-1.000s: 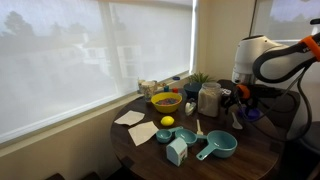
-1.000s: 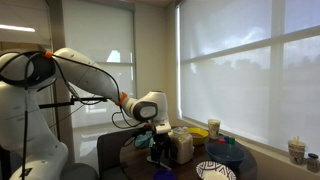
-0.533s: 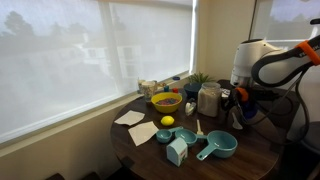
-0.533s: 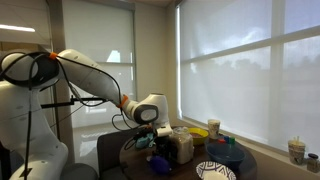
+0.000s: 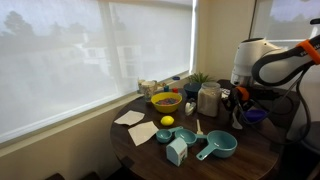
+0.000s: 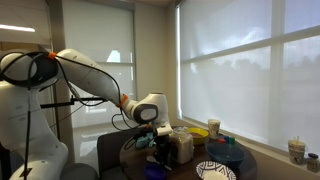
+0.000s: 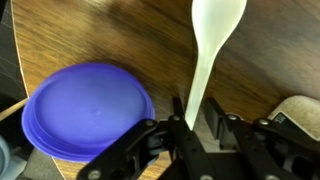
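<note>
Pincer (image 7: 197, 128) closing on handle of white spoon (image 7: 215, 30), just beside purple plate (image 7: 85, 110)

Wrist view: white spoon (image 7: 210, 40), bowl cut by top edge; we lose the handle end between the pincer (image 7: 196, 124) fingers, contact unclear. Tan object (image 7: 300, 115) cropped at right. In both exterior views, jaws too small to read.

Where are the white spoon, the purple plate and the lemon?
white spoon (image 7: 217, 25), wrist view, on its bowl.
purple plate (image 7: 85, 108), wrist view, its middle.
lemon (image 5: 167, 122), in an exterior view, its middle.
</note>
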Robot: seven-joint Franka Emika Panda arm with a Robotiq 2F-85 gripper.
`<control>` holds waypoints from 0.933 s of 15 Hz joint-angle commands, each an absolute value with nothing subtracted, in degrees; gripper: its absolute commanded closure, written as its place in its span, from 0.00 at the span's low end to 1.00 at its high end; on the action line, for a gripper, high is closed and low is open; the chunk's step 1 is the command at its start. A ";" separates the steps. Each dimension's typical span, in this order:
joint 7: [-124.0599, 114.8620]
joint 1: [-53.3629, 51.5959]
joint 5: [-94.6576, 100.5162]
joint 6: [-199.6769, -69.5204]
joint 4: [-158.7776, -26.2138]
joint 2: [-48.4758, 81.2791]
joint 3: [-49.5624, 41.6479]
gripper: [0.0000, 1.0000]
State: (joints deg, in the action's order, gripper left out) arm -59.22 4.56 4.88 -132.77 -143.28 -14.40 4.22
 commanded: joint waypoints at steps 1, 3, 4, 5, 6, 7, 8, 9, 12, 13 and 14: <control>-58.73 4.27 4.67 -133.75 -143.57 -13.81 4.16 0.98; -58.74 4.32 4.70 -133.35 -143.56 -13.93 4.16 1.00; -58.75 4.32 4.70 -133.17 -143.57 -13.99 4.16 0.97; -58.62 4.27 4.51 -132.85 -143.52 -14.07 4.12 0.97; -58.56 4.24 4.43 -132.58 -143.52 -14.18 4.11 0.97; -58.45 4.17 4.28 -132.35 -143.52 -14.38 4.10 0.97; -58.50 4.14 4.19 -131.80 -143.48 -14.70 4.12 0.97; -58.32 4.01 3.81 -130.93 -143.43 -15.48 4.07 0.97; -58.64 4.26 4.50 -128.66 -143.23 -18.25 4.11 0.97; -58.80 4.52 4.90 -127.72 -143.02 -19.62 4.09 0.97; -58.82 4.77 5.21 -126.84 -142.78 -21.01 4.08 0.97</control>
State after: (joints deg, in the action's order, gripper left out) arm -59.12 4.46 4.80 -130.19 -143.03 -16.32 4.21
